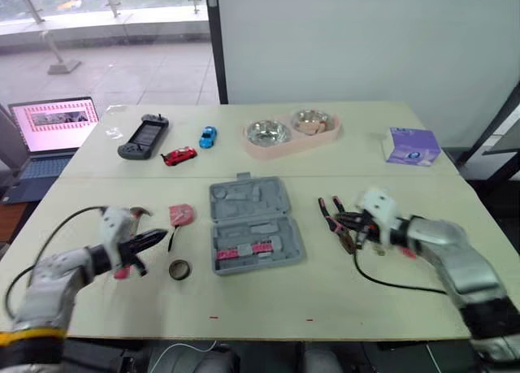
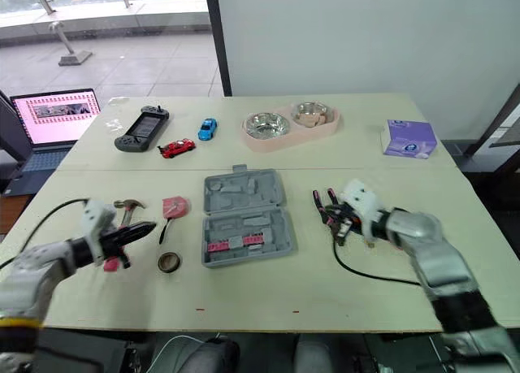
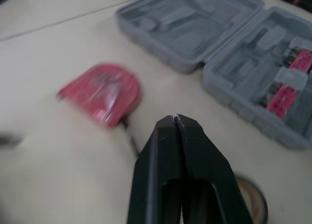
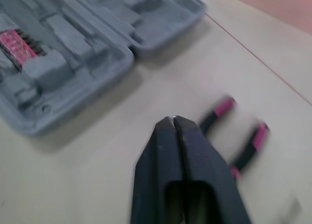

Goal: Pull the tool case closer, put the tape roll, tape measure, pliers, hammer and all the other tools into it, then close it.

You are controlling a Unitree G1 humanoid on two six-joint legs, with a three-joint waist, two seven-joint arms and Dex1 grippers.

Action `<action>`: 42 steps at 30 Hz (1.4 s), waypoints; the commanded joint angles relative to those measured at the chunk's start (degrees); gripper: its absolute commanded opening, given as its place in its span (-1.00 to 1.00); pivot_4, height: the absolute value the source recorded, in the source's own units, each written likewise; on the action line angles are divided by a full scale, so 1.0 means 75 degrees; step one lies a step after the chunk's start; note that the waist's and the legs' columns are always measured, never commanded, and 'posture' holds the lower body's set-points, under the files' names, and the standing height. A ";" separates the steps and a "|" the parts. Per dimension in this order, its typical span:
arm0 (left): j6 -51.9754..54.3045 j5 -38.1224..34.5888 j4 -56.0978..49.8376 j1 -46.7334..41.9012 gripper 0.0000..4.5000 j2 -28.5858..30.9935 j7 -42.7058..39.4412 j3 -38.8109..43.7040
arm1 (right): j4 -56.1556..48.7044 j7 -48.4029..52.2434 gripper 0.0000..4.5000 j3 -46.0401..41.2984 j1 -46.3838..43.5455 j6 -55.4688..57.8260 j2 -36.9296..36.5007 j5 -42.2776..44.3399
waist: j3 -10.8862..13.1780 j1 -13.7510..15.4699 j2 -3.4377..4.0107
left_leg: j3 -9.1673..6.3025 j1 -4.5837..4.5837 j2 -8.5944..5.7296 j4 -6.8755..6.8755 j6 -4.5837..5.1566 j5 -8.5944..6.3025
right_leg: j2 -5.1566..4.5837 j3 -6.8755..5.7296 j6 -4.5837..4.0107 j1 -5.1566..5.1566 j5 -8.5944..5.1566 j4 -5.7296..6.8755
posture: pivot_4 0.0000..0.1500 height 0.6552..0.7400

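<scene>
**Case open at centre; both grippers clenched, empty**

The tool case [image 1: 252, 223] lies open mid-table between the arms, lid far, tray near. The left gripper [image 3: 175, 117] is pinched closed on nothing. The tape measure [image 1: 180, 215] lies just far-right of its tip, the tape roll [image 1: 179, 269] near-right. The right gripper [image 4: 173, 119], also closed and empty, sits at the pliers [image 4: 220, 109], whose handles run roughly near-far. We judge each arm serves its own side.
</scene>
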 commanded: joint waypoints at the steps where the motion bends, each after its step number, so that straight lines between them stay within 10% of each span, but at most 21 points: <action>1: -0.0380 0.0546 0.0773 -0.0622 -1.00 -0.0007 0.0032 -0.0476 | 0.1071 0.0068 -0.99 0.0647 -0.1029 -0.0368 0.0350 -0.0723 | 0.0000 0.0004 0.0000 | 0.0001 0.0001 0.0001 0.0001 -0.0001 0.0001 | 0.0001 0.0000 -0.0001 -0.0001 0.0001 0.0002 | 1.00 0.91; 20: -0.2062 0.2737 0.4091 -0.2984 -1.00 -0.1331 0.0139 -0.2594 | 0.4899 0.0403 -0.99 0.2329 -0.3320 -0.2096 0.2084 -0.2854 | -0.0009 0.0002 0.0002 | -0.0004 -0.0008 -0.0015 0.0002 -0.0063 0.0040 | -0.0003 0.0001 0.0011 -0.0014 0.0040 0.0004 | 1.00 0.91; 42: -0.1964 0.2957 0.2957 -0.2496 -1.00 -0.1634 -0.0688 -0.3026 | 0.2469 0.1760 -0.99 0.2370 -0.2571 -0.1659 0.1476 -0.3256 | -0.0017 0.0035 0.0014 | -0.0007 -0.0014 -0.0016 0.0007 -0.0064 0.0041 | -0.0003 0.0001 0.0015 -0.0012 0.0039 -0.0002 | 1.00 0.91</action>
